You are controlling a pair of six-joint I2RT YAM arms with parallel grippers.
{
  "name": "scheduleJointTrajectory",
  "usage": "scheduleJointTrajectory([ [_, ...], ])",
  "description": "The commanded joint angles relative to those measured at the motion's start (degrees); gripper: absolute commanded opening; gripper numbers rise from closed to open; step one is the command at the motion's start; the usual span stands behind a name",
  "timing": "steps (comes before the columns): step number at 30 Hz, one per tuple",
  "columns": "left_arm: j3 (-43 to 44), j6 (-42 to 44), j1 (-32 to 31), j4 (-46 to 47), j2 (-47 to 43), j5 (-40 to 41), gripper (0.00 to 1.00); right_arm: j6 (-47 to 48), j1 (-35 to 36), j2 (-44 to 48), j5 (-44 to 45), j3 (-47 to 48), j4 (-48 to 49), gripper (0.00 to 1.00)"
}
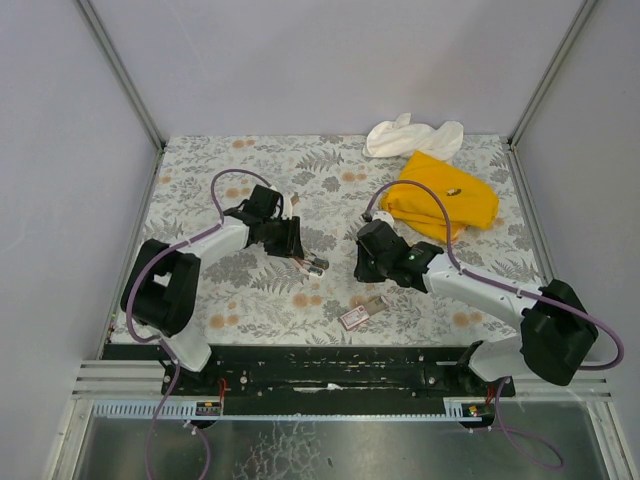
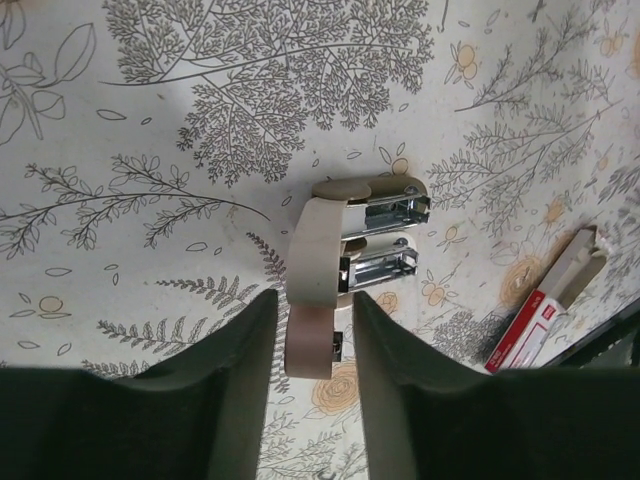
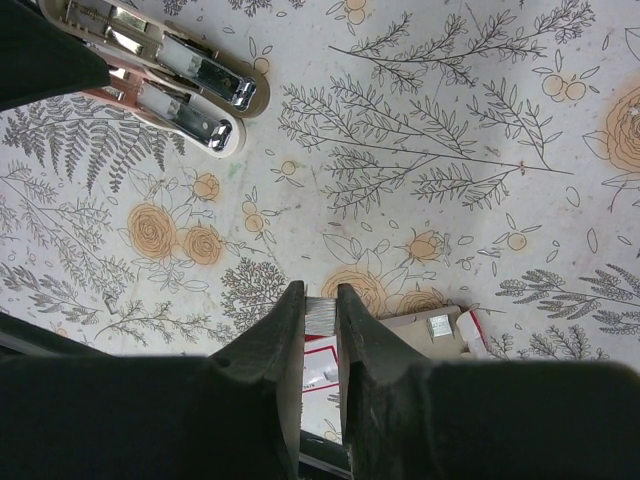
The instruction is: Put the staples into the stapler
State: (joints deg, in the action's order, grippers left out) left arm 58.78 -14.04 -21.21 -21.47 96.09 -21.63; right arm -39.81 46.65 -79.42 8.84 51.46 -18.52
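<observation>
The beige stapler [image 2: 318, 250] lies on its side on the floral table, swung open with both metal rails showing. It also shows in the top view [image 1: 310, 260] and the right wrist view [image 3: 160, 70]. My left gripper [image 2: 315, 330] straddles its rear end with small gaps on both sides, jaws open. My right gripper [image 3: 320, 305] is shut on a short silver strip of staples [image 3: 320, 314], held just above the pink staples box [image 3: 322, 372]. The box's tan inner piece [image 3: 420, 335] is pulled out. The box shows near the table's front edge [image 1: 362, 311].
A yellow cloth [image 1: 440, 200] with a small dark object on it lies at the back right, and a white cloth [image 1: 412, 135] behind it. The black mounting rail [image 1: 320, 365] runs along the near edge. Grey walls enclose the table.
</observation>
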Motion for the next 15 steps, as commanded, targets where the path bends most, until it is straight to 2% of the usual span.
scheduleJointTrajectory([
  [1,0.98,3.06,0.30,3.37,1.08,-3.60,0.30,1.92,-0.34,2.45,-0.92,-0.27,1.91,0.18],
  [8,1.63,5.37,-1.12,3.72,2.67,-6.93,0.06,6.40,-0.34,4.43,-2.42,-1.54,2.86,0.18],
  [15,3.70,8.95,-6.04,2.05,4.41,-8.09,0.00,12.75,-0.34,6.22,-2.93,-2.52,2.79,0.18],
])
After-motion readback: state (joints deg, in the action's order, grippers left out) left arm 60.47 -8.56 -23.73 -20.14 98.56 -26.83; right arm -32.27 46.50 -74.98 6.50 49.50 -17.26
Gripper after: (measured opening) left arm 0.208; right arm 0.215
